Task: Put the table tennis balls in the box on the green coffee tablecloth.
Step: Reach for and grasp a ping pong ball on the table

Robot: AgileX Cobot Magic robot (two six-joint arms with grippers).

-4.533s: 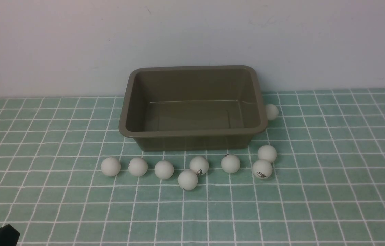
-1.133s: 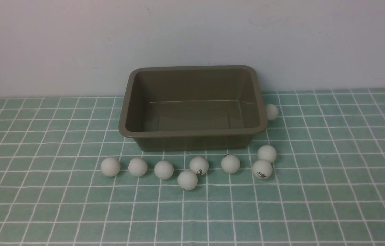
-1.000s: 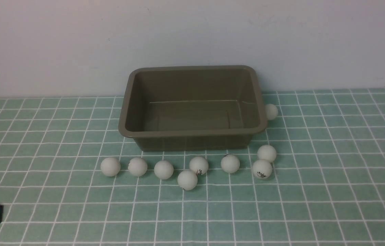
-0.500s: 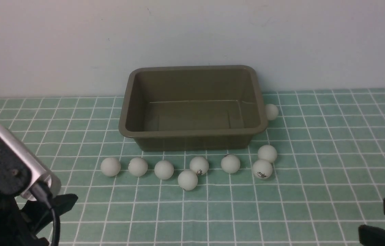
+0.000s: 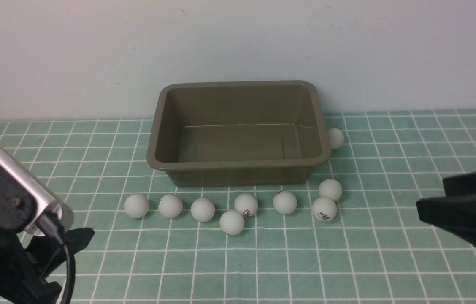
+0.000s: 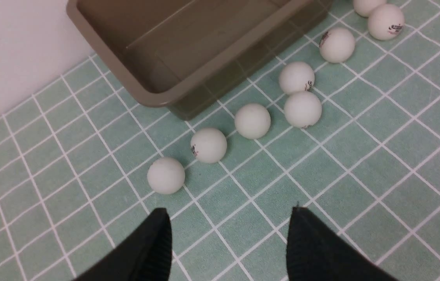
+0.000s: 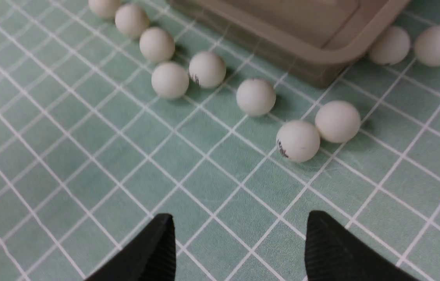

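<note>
**Box.** The box (image 5: pixel 238 164) is recorded at the upper centre of the front view. It stands on the green coffee tablecloth (image 5: pixel 347 261) with its back close to the pale wall (image 5: pixel 238 42). It is upright, with its olive-brown floor fully exposed.

**Balls.** All the table tennis balls (image 5: pixel 202 210) that can be counted lie outside the box, on the cloth.
- Eight are noted in a loose row just in front of the near wall, across the middle of the frame.
- Three are spaced singly at the row's left end.
- Next comes a close pair, one ball set nearer the camera than the other.
- A single ball follows.
- At the right end is a second close pair, touching or all but touching.
- Small dark print is seen on several balls.
- In the front view, one further ball is partly hidden under the flared rim beside the box's right wall. In the right wrist view, two are seen side by side at that spot.

**Hands.**
- The left hand (image 6: pixel 228 218) is found at the lower left corner of the front view. Its fingers are spread well apart with nothing held between them, and only cloth shows in the gap. The leftmost ball lies nearest to it, apart from it.
- The right hand (image 7: pixel 239 222) is found at the right edge of the front view, at mid-height. It is likewise spread and holds nothing. It is well to the right of the end pair.
- Neither hand touches the cloth.
</note>
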